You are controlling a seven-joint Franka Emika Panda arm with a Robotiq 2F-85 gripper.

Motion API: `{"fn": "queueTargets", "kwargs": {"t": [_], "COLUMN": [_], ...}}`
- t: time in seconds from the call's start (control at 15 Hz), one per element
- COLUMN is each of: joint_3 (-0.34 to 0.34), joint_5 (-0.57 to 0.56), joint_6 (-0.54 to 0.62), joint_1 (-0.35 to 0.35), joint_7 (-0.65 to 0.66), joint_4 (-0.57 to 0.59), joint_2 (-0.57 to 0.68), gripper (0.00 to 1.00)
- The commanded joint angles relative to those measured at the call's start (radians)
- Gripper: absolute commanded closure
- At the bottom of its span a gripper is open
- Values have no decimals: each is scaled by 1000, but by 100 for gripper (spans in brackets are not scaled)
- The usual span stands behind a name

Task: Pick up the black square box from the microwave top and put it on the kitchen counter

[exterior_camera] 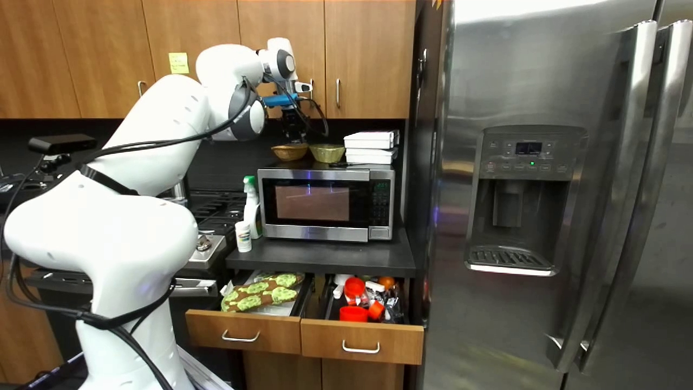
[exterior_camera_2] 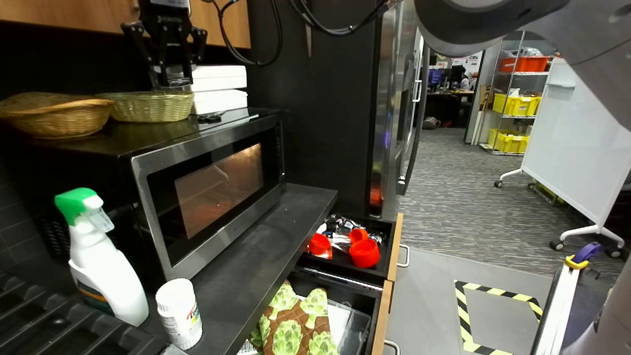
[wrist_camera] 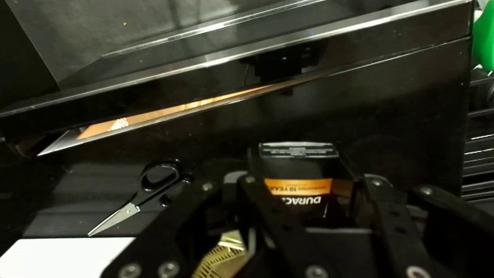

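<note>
I've got the black square box (wrist_camera: 299, 186) btwn the fingers of the hand (exterior_camera_2: 173, 80), over the microwave (exterior_camera: 314, 203). In wrist view its small-print end panel points to 12 o'c, toward the microwave's front edge, w/ the orange band next & DURACELL print upside down nearer 6. Band & print run 9 to 3; the rest is lost behind the fingers, so long axis I can't call. Front edge slants across from approx 10 to 1 of the box, w/ a stretch of microwave top btwn. Desk (exterior_camera: 325, 257) shows past it at approx 11. Nearby in that view: scissors (wrist_camera: 133, 207) at 9, white containers (wrist_camera: 73, 255) at 8, green basket (exterior_camera_2: 153, 108) approx 7. In an exterior view the desk is at 6 o'c of the microwave, pulled-out drawers (exterior_camera: 325, 338) at 6 below that, spray bottle (exterior_camera: 252, 214) at 9, white tub (exterior_camera: 243, 237) at 8. Hand pts down, fingers parted approx box width, one at 9 & one at 3, snug on its sides. In an exterior view the box shows just above the green basket's rim; exact ht over the microwave top I can't tell.
</note>
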Motion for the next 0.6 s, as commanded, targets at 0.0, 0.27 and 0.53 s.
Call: {"fn": "queueTargets", "kwargs": {"t": [0.0, 0.27, 0.53], "joint_3": [-5, -3, -2], "joint_5": [-6, -2, -1], "joint_6": [54, 111, 171], "joint_1": [-12, -25, -32], "joint_7": [9, 18, 25], "joint_4": [-67, -124, -199], "joint_2": [-35, -49, -72], "gripper": [78, 78, 78]}}
